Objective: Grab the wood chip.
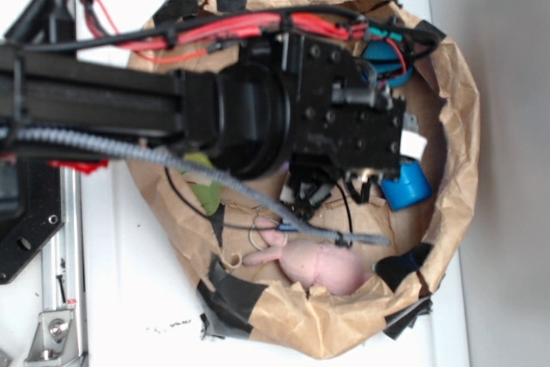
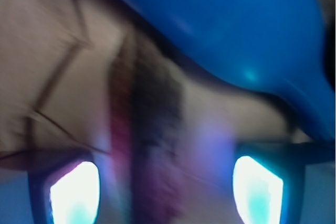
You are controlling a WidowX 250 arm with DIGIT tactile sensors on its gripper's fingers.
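Observation:
The wrist view is blurred. In it the wood chip is a dark brown elongated piece lying lengthwise on tan paper, running down between my fingers. My gripper is open, with one bright fingertip to the left of the chip and the other on its right; a gap shows on each side. In the exterior view the gripper points down into the paper-lined bin, and the arm hides the chip.
A blue bottle lies just beyond the chip, also visible as the blue bottle right of the gripper. A pink soft toy and a green object lie in the brown paper bin. Cables cross above the bin.

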